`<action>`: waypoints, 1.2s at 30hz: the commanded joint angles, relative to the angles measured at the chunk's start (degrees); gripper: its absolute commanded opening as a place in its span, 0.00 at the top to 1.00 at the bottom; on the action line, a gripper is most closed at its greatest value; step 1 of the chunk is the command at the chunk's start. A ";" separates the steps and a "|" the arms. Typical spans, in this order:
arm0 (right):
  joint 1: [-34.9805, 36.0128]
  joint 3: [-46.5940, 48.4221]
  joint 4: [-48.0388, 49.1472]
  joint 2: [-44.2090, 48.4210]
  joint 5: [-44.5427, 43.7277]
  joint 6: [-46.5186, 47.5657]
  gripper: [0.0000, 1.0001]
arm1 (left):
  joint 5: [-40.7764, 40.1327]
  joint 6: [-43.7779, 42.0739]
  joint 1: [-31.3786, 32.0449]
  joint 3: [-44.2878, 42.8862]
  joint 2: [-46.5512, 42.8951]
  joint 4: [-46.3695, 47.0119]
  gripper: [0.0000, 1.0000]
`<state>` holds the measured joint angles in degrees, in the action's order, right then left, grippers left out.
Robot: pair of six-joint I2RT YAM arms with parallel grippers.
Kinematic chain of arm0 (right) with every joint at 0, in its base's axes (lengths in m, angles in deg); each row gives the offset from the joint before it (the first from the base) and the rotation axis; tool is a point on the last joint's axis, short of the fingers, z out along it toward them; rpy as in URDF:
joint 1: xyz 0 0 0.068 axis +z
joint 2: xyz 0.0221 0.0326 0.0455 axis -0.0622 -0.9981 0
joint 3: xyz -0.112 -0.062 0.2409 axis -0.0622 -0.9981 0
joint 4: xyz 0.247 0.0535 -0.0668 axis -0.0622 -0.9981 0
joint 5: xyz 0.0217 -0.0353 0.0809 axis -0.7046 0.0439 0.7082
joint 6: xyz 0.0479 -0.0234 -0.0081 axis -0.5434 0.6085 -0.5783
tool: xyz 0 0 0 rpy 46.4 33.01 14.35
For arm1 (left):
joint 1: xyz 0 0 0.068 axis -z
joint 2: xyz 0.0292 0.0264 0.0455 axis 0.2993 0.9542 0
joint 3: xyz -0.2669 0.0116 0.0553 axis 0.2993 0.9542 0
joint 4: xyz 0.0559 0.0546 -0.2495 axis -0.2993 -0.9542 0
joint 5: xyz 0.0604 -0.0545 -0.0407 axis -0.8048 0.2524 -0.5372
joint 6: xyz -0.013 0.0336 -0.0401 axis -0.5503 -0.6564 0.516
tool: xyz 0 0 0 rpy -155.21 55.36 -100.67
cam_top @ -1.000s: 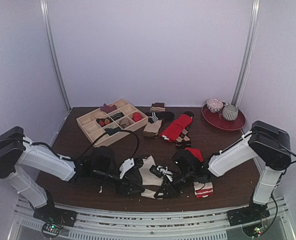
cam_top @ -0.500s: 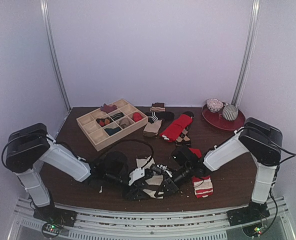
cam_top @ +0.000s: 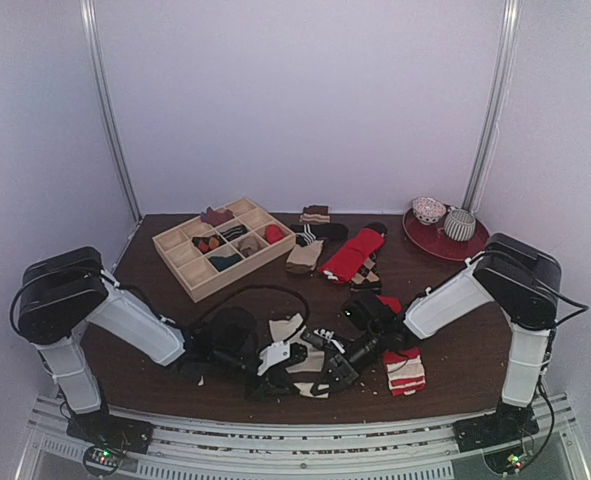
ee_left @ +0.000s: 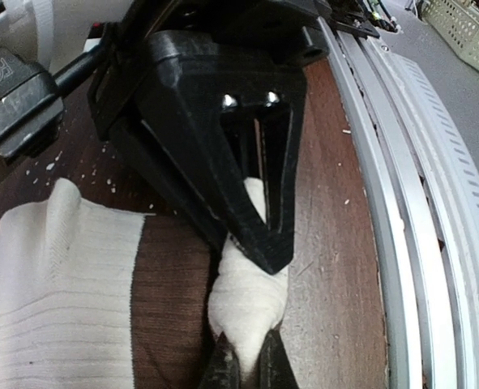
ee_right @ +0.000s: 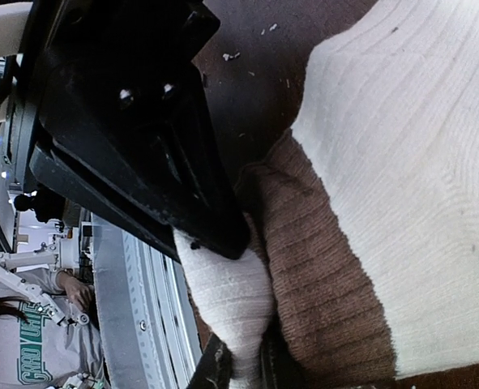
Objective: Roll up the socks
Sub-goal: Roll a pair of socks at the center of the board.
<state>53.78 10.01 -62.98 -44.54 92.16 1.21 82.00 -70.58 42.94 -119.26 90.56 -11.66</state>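
Both jaws are clamped on the same white tip of the cream sock (ee_left: 61, 275), with the left gripper (ee_left: 247, 369) and right gripper (ee_right: 239, 366) nearly touching (fingers could clash, or the small bite slip). The rail (ee_left: 401, 243) sits just beside them, so a pull that way risks dragging fabric off the table (ee_left: 336, 203). There is free wood farther in, past the striped red sock (cam_top: 405, 372) and toward the tray (cam_top: 187, 268).

Even diffuse light; faint shadows; overhead grainy
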 commanded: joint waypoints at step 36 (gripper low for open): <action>22.56 -14.56 17.97 17.93 -57.87 37.23 0.57 | 13.93 31.83 -6.31 5.08 11.78 -6.45 1.00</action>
<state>76.21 -5.71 -49.31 -25.24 39.18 37.03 97.80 -40.51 36.30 -117.84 97.20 -3.40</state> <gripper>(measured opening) 0.448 0.030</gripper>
